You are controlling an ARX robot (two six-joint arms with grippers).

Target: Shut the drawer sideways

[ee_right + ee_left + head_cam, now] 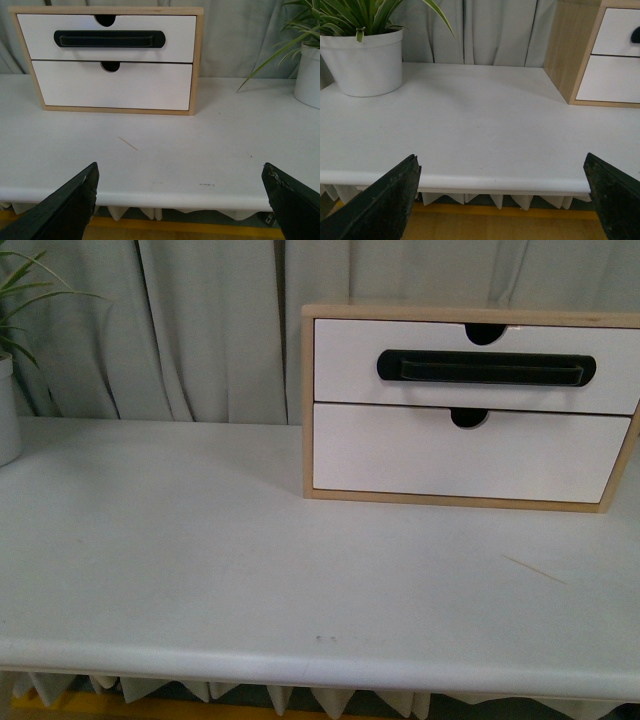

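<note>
White table before grey curtain. Drawer with black bar handle sits in upper slot of wooden box, at table's back near the middle, front flush with frame. Left gripper and right gripper both spread wide, empty, off near table edge, well apart from drawer.

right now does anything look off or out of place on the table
Only small things. A thin stick-like sliver lies loose on the table in front of the wooden box. The handled drawer looks about flush with the box front, not askew. Nothing is spilled or visibly damaged.
</note>
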